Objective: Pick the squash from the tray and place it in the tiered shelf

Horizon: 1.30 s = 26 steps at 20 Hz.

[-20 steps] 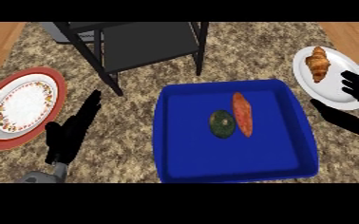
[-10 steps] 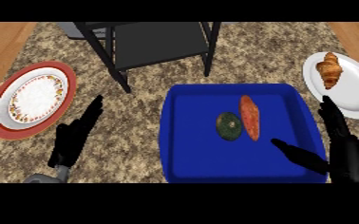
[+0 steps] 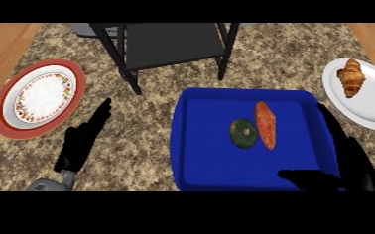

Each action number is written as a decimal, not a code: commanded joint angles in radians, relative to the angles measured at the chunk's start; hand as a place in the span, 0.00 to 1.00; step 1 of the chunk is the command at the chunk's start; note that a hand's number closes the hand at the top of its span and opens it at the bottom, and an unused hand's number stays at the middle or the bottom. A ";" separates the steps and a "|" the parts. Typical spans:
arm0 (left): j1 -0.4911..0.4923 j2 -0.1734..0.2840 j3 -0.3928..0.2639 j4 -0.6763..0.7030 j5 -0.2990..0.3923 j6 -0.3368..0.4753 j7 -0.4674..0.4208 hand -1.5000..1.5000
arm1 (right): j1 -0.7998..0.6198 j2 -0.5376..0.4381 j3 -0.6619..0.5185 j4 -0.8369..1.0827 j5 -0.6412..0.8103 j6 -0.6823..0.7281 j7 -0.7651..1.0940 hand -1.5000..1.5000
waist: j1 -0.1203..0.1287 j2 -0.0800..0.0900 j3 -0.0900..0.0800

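Observation:
A dark green squash (image 3: 243, 133) lies in the middle of the blue tray (image 3: 207, 163), touching or almost touching an orange sweet potato (image 3: 265, 124) on its right. The black tiered shelf (image 3: 170, 46) stands behind the tray at the top of the view. My right hand (image 3: 344, 167) is open at the tray's right front corner, thumb over the tray floor, fingers along the right rim, well apart from the squash. My left hand (image 3: 81, 142) rests open on the counter, left of the tray.
A red-rimmed patterned plate (image 3: 38, 99) lies at the left edge. A white plate (image 3: 343, 100) with a croissant (image 3: 351, 77) sits at the right edge, just beyond the tray. The counter top is speckled stone.
The right hand has come from beside the croissant plate down to the tray's right front corner. The whole scene sits further right in the view and is tilted, its right side lower and its left side higher. The left hand keeps its pose.

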<state>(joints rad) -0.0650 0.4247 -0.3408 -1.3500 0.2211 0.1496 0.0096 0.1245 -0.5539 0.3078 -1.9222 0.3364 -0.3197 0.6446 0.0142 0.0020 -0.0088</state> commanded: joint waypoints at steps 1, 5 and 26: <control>-0.034 -0.020 -0.014 -0.006 -0.012 0.007 0.025 0.50 | -0.076 -0.115 0.056 -0.001 0.173 0.118 0.267 0.00 | 0.015 0.003 -0.004; -0.034 -0.023 -0.012 0.015 -0.014 -0.002 0.016 0.50 | -0.210 -0.089 0.148 0.007 0.313 0.246 0.535 0.00 | 0.037 0.005 -0.001; 0.009 -0.043 0.014 0.023 -0.049 -0.006 -0.017 0.50 | -0.536 0.465 0.216 0.436 0.487 0.458 0.825 0.00 | -0.010 -0.004 0.007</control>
<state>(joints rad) -0.0646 0.3918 -0.3220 -1.3306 0.1901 0.1355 0.0023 -0.3872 -0.1479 0.5167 -1.5299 0.7689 0.0805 1.2385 0.0115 -0.0010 -0.0017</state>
